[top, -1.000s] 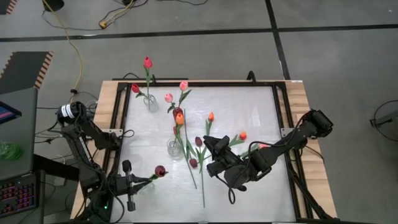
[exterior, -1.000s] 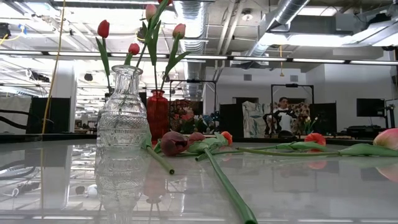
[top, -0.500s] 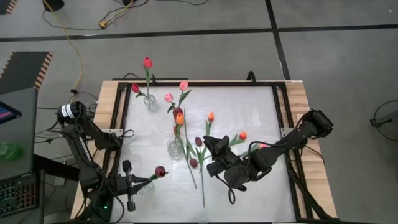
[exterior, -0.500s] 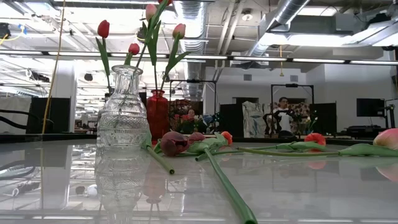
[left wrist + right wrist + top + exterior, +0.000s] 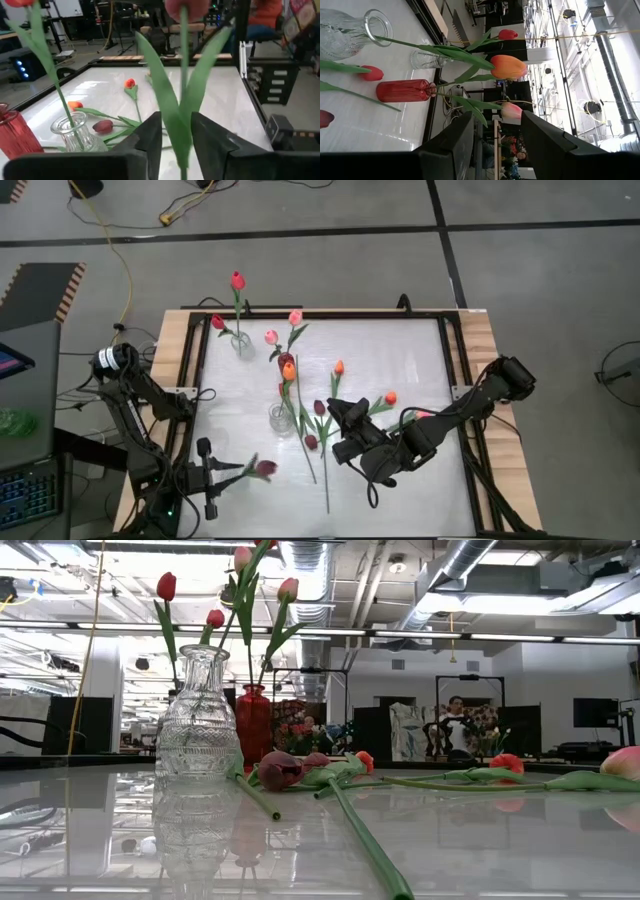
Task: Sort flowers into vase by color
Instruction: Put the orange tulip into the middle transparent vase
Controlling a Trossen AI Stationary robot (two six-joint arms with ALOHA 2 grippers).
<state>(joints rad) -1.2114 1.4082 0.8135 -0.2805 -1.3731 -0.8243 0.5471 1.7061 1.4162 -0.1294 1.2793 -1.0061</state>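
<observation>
My left gripper (image 5: 218, 474) is at the table's near left corner, pointing toward the right edge. A dark maroon tulip (image 5: 264, 469) has its stem (image 5: 183, 95) and leaves between the gripper's parted fingers. My right gripper (image 5: 334, 412) hovers open over the table's middle with nothing between its fingers (image 5: 454, 145). A clear vase (image 5: 280, 420) holds an orange tulip (image 5: 289, 370). A red vase (image 5: 285, 361) holds pink ones, and a far clear vase (image 5: 242, 343) holds red ones. Loose maroon (image 5: 311, 442) and orange (image 5: 390, 397) tulips lie flat on the table. My left gripper has the maroon tulip's lower stem and leaf bases (image 5: 176, 131) between its two fingers, which stand a little apart. The leaves lie against the fingers' inner sides; whether they are still pinched I cannot tell. The fingers come nearly level from the table's left. The flower head is clear of the table.
The loose tulips' long stems (image 5: 325, 475) run toward the near edge beside my right arm. A black frame (image 5: 455, 360) borders the tabletop. Bare tabletop lies at the far right (image 5: 400, 350). Beyond the table a person (image 5: 457, 712) shows in the room.
The maroon tulip's head has swung toward the table's near edge and a little to the right, and shows blurred. Its stem end stays at my left gripper. Both arms have kept their place.
</observation>
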